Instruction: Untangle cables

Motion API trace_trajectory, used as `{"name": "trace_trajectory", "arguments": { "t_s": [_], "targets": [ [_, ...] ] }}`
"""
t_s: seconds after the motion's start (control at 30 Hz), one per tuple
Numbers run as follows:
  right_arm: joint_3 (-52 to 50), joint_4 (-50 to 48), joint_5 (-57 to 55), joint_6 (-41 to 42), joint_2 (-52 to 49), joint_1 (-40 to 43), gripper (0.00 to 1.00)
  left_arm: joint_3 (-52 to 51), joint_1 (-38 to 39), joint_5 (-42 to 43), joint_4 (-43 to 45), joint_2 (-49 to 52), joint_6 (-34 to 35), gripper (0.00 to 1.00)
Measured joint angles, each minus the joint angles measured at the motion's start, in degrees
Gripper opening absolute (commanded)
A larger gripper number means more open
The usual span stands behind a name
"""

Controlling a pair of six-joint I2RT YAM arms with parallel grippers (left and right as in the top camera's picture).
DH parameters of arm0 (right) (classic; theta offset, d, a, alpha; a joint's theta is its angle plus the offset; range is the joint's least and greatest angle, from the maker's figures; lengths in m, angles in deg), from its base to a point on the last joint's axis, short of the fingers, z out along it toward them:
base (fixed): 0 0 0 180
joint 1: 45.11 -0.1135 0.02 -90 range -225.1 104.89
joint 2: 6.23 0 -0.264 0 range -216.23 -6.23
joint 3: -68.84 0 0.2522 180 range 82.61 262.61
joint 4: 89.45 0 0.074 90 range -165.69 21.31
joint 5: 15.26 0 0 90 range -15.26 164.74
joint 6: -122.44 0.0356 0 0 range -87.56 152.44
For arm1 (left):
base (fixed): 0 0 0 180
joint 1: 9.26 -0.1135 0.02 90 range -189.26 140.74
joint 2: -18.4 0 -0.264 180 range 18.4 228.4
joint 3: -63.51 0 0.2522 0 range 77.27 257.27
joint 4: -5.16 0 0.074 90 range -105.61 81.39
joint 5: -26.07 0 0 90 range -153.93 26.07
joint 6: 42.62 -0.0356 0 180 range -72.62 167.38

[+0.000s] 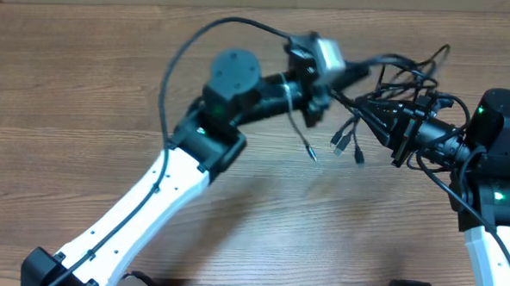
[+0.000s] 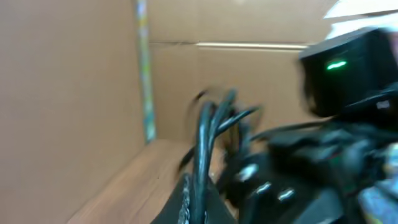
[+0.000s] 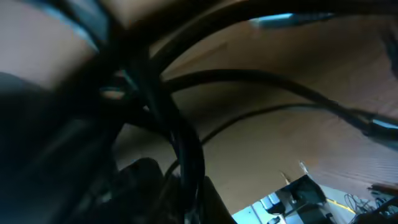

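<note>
Cables [image 1: 402, 76] hang above the desk [image 1: 85, 92], strung between my 2 claws.
My left claw [image 1: 348, 74] looks clenched on the cables, with strands rising from its fingers in the left wrist view. The plug tips [image 1: 341, 142] dangle in the middle. My right claw [image 1: 366, 110] sits in the knot, but blur hides whether it grips. I judge this the pulling-apart step; next I should draw both claws apart slowly, watching for snags.

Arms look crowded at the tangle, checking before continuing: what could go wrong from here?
1. The left tool and right tool sit close together at the cables; they might collide.
2. Dangling plug tips could snag if the bundle is pulled apart, tightening the knot.
</note>
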Motion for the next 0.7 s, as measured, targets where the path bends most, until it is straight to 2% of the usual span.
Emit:
{"name": "trace_trajectory", "arguments": {
  "t_s": [0.17,0.37,0.4,0.43,0.47,0.53,0.7],
  "targets": [
    [0.0,-7.0,2.7,-0.7,0.0,-0.3,0.04,0.0,-5.3,-1.0,-5.9,0.0,0.5,0.04],
    [0.0,-7.3,5.5,-3.2,0.0,-0.3,0.04,0.0,-6.1,-3.2,-6.3,0.0,0.7,0.04],
    [0.0,-7.2,5.6,-3.8,0.0,-0.3,0.19,0.0,-6.1,-3.3,-5.5,0.0,1.3,0.04],
    [0.0,-6.9,5.6,-4.3,0.0,-0.3,0.40,0.0,-6.1,-3.0,-4.9,0.0,1.7,0.04],
    [0.0,-6.8,5.4,-4.7,0.0,-0.3,0.51,0.0,-6.1,-2.1,-4.1,0.0,1.8,0.04],
    [0.0,-6.8,5.0,-5.0,0.0,-0.3,0.65,0.0,-6.2,0.8,-1.9,0.0,2.1,0.04],
    [0.0,-6.8,3.4,-5.6,0.0,-0.3,0.66,-0.1,-6.1,12.7,7.3,0.0,2.9,0.04]
  ]
}}
